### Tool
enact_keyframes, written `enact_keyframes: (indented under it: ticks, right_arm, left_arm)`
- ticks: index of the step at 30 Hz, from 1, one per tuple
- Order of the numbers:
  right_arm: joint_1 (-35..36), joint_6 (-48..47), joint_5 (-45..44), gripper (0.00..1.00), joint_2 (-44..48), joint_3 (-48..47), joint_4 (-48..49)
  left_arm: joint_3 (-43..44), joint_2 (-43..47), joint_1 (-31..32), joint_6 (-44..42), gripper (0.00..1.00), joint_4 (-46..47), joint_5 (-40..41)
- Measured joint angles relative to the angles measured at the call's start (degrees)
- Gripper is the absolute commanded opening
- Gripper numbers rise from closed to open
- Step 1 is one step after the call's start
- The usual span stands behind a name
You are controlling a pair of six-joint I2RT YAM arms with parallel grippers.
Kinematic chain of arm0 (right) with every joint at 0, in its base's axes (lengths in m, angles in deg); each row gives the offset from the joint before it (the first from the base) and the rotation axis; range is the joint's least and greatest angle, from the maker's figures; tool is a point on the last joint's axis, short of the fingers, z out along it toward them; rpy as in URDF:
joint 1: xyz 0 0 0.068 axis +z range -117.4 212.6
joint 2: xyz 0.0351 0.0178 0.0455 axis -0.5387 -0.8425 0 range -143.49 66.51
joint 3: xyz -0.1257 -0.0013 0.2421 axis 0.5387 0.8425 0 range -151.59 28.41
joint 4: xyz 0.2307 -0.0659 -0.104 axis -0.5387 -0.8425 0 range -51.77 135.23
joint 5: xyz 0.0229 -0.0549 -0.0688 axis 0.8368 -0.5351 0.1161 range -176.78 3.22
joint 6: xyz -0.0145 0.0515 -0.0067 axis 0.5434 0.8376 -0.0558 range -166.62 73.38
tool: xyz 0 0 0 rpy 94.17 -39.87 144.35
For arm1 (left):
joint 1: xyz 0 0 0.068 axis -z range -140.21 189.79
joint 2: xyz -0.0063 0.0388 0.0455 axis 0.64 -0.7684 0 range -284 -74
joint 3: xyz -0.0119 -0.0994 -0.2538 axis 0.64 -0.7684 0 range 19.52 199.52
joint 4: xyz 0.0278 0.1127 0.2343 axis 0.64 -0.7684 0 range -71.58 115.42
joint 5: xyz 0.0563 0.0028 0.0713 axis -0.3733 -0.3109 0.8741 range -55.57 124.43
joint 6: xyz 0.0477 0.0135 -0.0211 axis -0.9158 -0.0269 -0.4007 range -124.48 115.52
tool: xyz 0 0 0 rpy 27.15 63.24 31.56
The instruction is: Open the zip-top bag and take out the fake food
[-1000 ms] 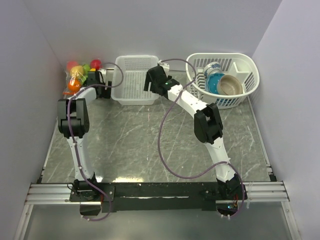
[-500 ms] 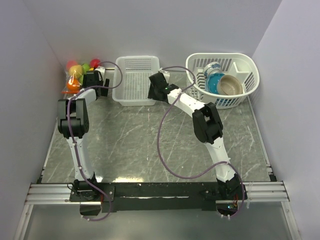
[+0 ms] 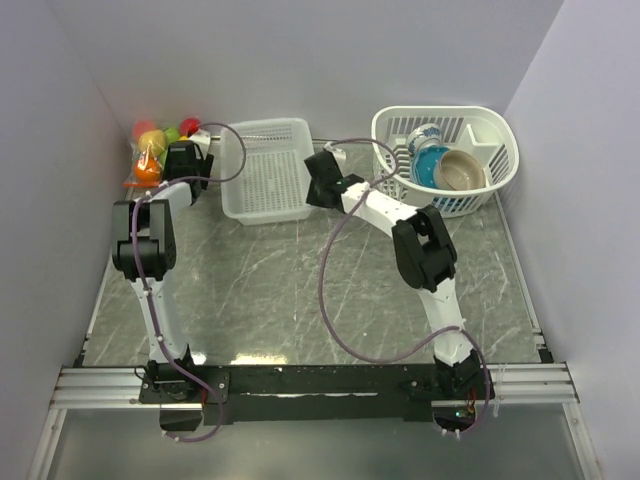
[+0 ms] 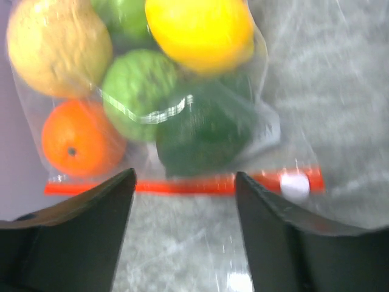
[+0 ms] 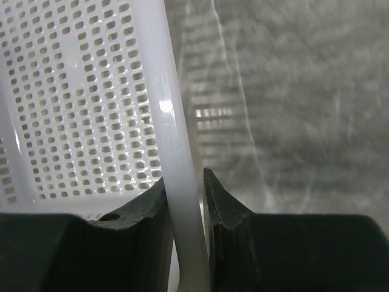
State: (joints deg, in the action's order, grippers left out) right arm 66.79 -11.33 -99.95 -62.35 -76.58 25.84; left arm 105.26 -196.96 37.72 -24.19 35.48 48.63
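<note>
Left gripper [image 4: 185, 179] open astride the zip strip [image 4: 200, 184] of the bag [image 4: 267, 121] of fruit [image 4: 140, 91] in the far-left corner, I should pinch one lip squarely, my right gripper [image 5: 182, 182] clamping the basket [image 5: 164, 91] rim.

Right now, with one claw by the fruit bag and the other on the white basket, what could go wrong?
The left claw stands open over the bag's orange strip, not at the white slider; closing there, it may pinch the mouth shut or grab floppy plastic only. The right claw pinches the basket rim, not the bag; a pull could drag or tip the basket.
</note>
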Motion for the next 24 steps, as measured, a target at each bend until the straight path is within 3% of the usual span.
enact_keyframes:
  ticks: [4,14,18,21,24]
  right_arm:
    - [0.04,0.55,-0.83,0.06,7.1,10.23,0.22]
    - [0.37,4.79,-5.84,0.1,29.88,36.0,-4.81]
    - [0.98,6.34,-6.64,0.13,38.99,44.87,-7.5]
    - [1.81,7.37,-6.97,0.26,44.41,49.27,-9.31]
    - [3.06,8.17,-7.21,0.52,49.0,52.15,-11.47]
  left_arm:
    - [5.11,-3.98,0.0,-0.79,0.46,0.37,0.9]
    - [7.41,-6.32,0.13,-2.14,0.03,-0.87,0.74]
    - [7.08,-6.29,0.02,-1.92,0.01,-1.81,-0.04]
    - [5.31,-6.01,0.02,-1.31,0.01,-2.95,-1.53]
    - [1.75,-4.46,0.11,0.2,0.01,-5.84,-3.98]
